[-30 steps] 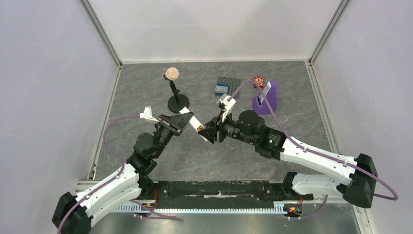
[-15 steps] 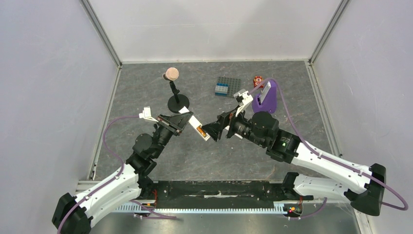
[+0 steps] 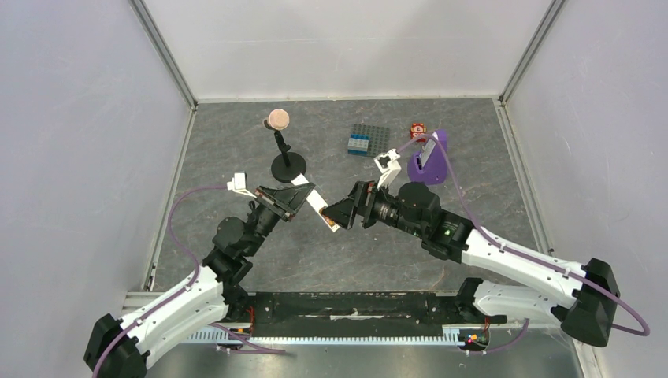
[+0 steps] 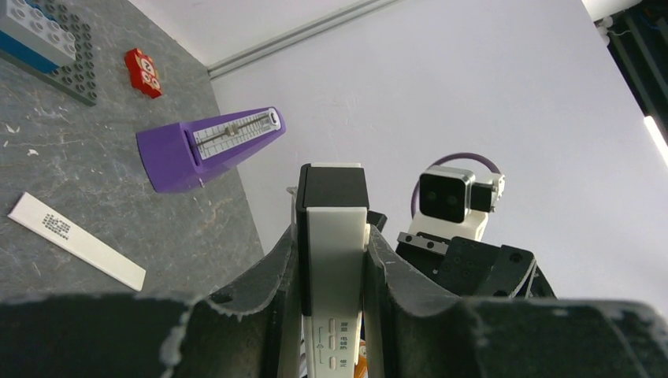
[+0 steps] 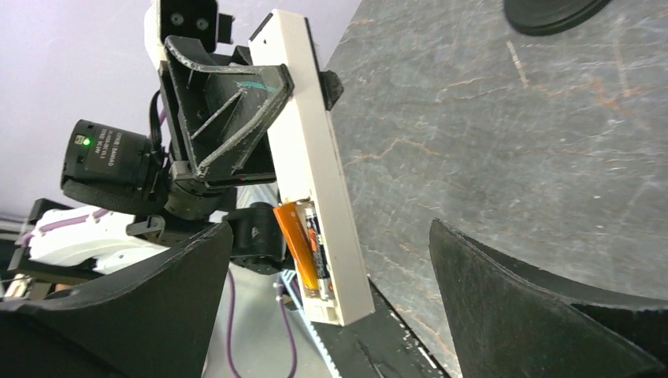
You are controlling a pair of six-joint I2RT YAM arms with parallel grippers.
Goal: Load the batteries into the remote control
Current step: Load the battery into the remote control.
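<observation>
The left gripper (image 3: 298,197) clamps the remote control (image 5: 311,142) aloft, both batteries (image 5: 299,248) lying in its recess. The right gripper (image 3: 340,213) stands spread wide at that end. Behind lie a purple stand (image 3: 429,161), brick plate (image 3: 369,140) and black-footed stand (image 3: 285,164).

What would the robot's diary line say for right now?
left hand: holds remote control | right hand: open by batteries | batteries: sitting in remote control

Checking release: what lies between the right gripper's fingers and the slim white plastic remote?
Nothing: right wrist view shows bare gaps between right gripper's fingers and remote control.
</observation>
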